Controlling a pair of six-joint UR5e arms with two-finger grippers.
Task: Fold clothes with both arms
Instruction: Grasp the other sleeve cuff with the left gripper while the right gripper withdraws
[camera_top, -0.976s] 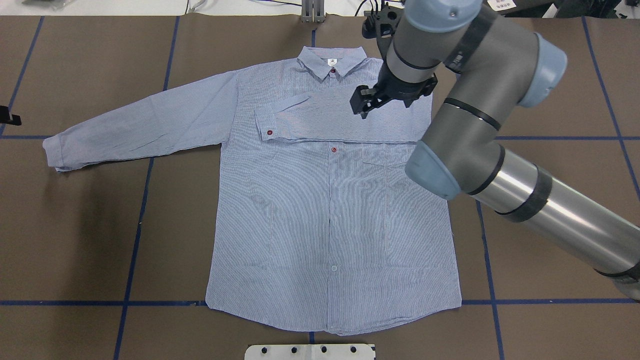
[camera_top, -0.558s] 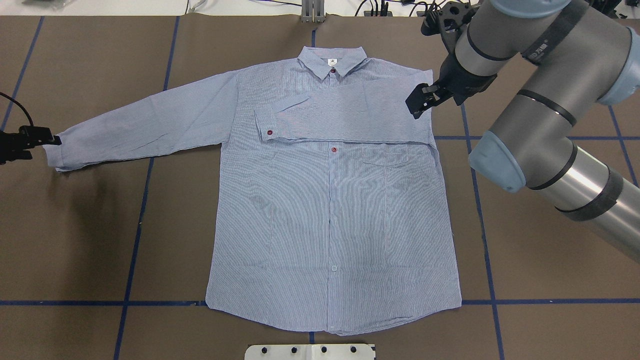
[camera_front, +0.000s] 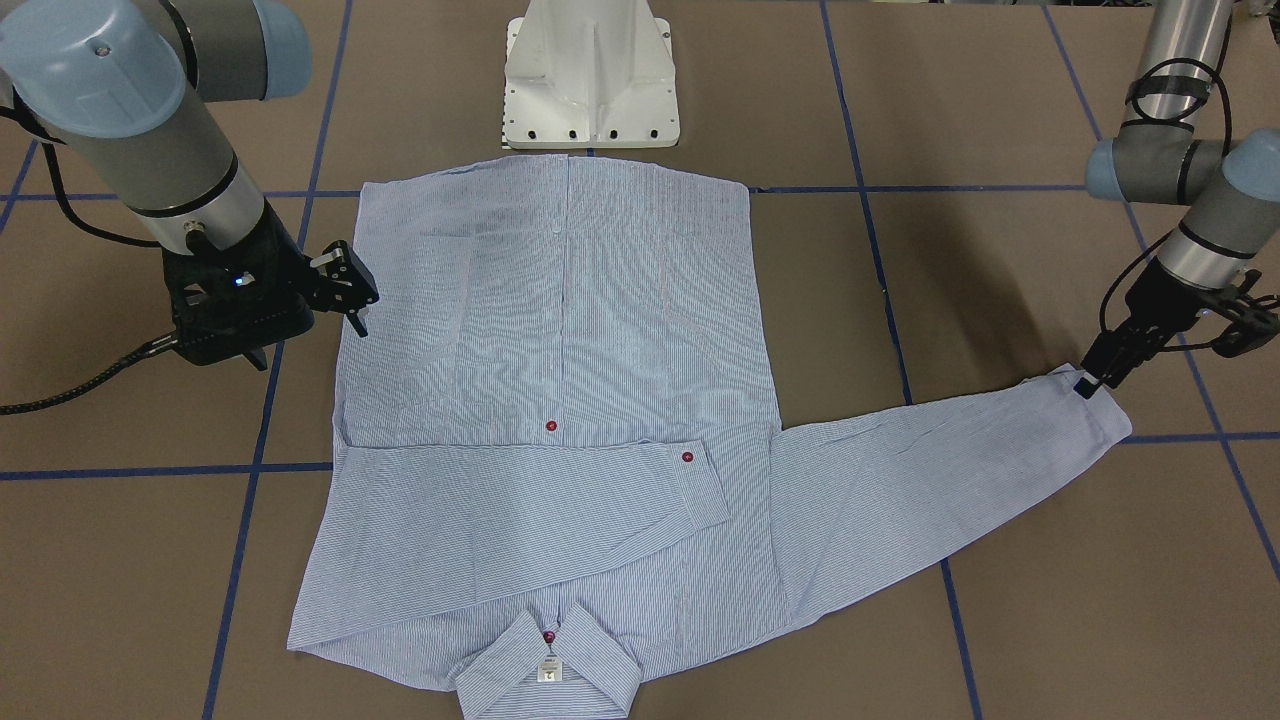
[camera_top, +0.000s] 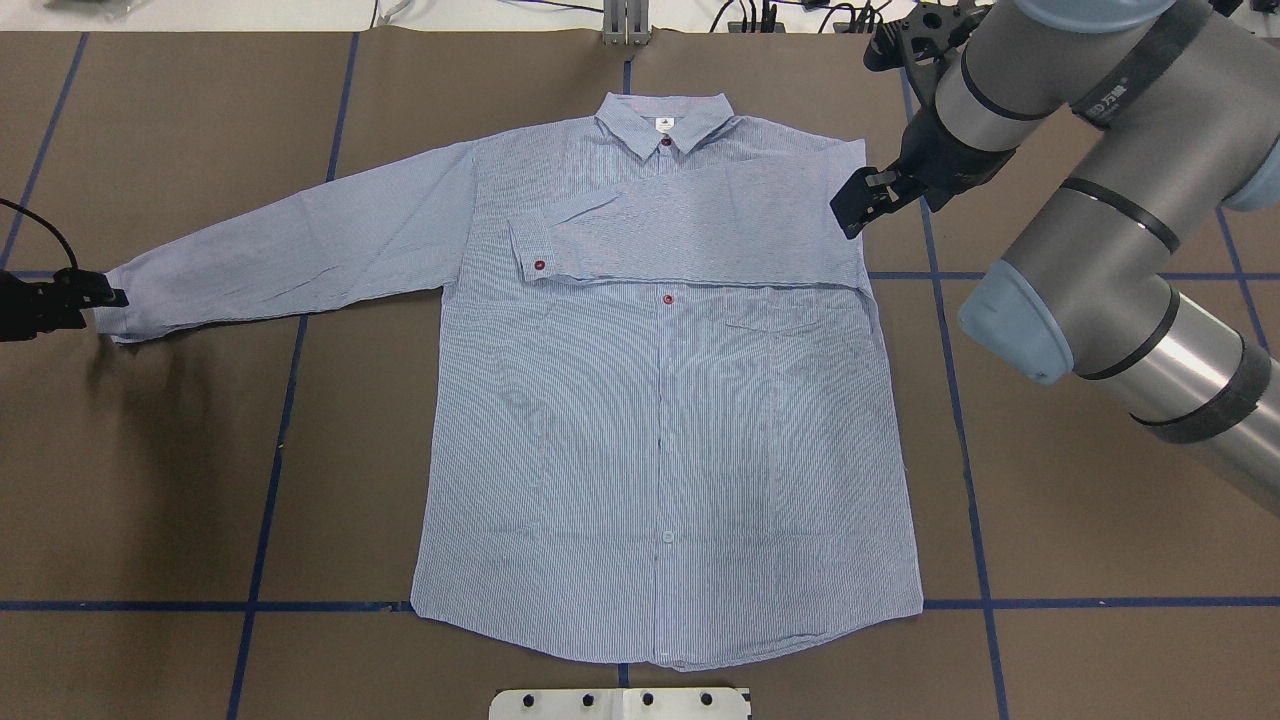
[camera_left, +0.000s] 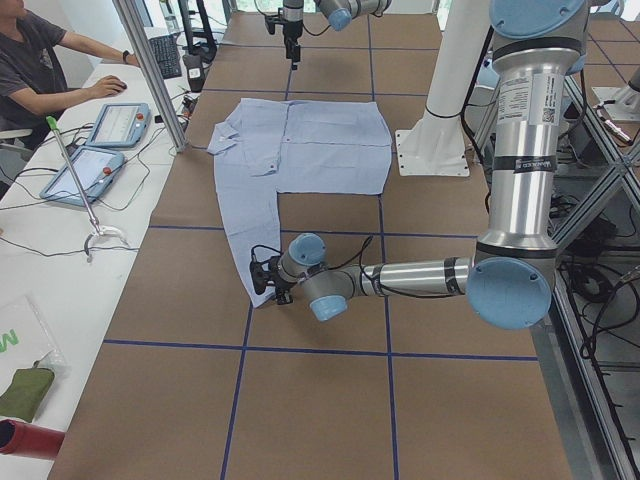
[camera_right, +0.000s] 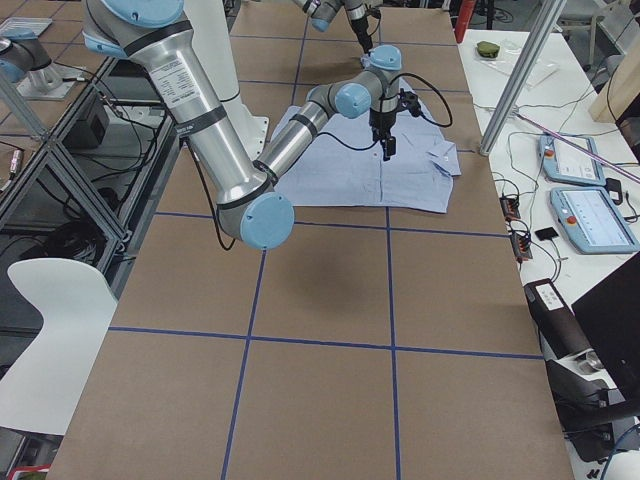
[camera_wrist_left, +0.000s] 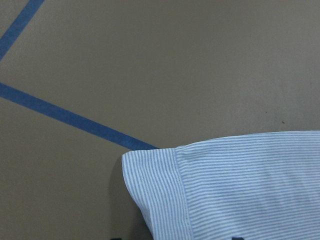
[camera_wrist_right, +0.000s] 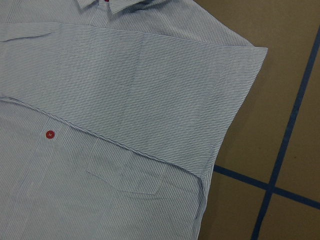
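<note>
The light blue striped shirt (camera_top: 660, 420) lies flat, front up, collar toward the far edge. One sleeve (camera_wrist_right: 150, 85) is folded across the chest. The other sleeve (camera_front: 930, 470) stretches out flat to my left. My left gripper (camera_top: 100, 297) sits low at that sleeve's cuff (camera_wrist_left: 160, 185), open, with the cuff's end at its fingertips. My right gripper (camera_top: 858, 208) hovers open and holding nothing just off the shirt's shoulder edge; in the front-facing view the right gripper (camera_front: 350, 295) is beside the shirt's side hem.
The white pedestal base (camera_front: 590, 80) stands at the near edge by the shirt's hem. Blue tape lines (camera_top: 270, 470) cross the brown table cover. A person (camera_left: 40, 60) sits at a side desk with tablets (camera_left: 115, 125) beyond a metal post.
My right gripper moved from over the folded sleeve out to the right, past the shoulder edge. My left gripper came in from the left edge and reached the outstretched cuff.
</note>
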